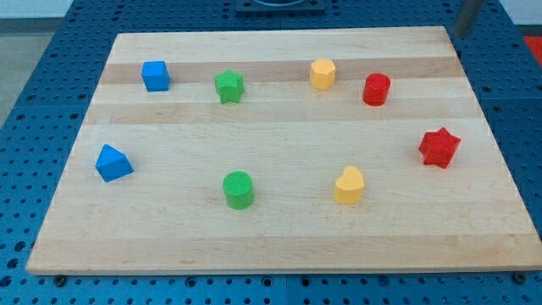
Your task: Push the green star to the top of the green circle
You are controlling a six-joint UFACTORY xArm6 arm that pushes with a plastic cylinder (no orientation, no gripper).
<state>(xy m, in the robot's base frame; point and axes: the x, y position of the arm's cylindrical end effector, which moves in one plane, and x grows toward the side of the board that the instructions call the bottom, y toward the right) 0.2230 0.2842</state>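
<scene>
The green star (229, 85) lies near the view's top, left of centre, on the wooden board (279, 237). The green circle (239, 189) stands lower down, almost straight below the star, with a wide gap between them. My rod shows at the view's top right, and my tip (461, 32) is at the board's top right corner. It is far to the right of the green star and touches no block.
A blue cube (155, 75) is left of the star and a blue triangle (113, 163) is at the left edge. A yellow hexagon (323, 74), red cylinder (376, 89), red star (439, 146) and yellow heart (349, 185) are on the right half.
</scene>
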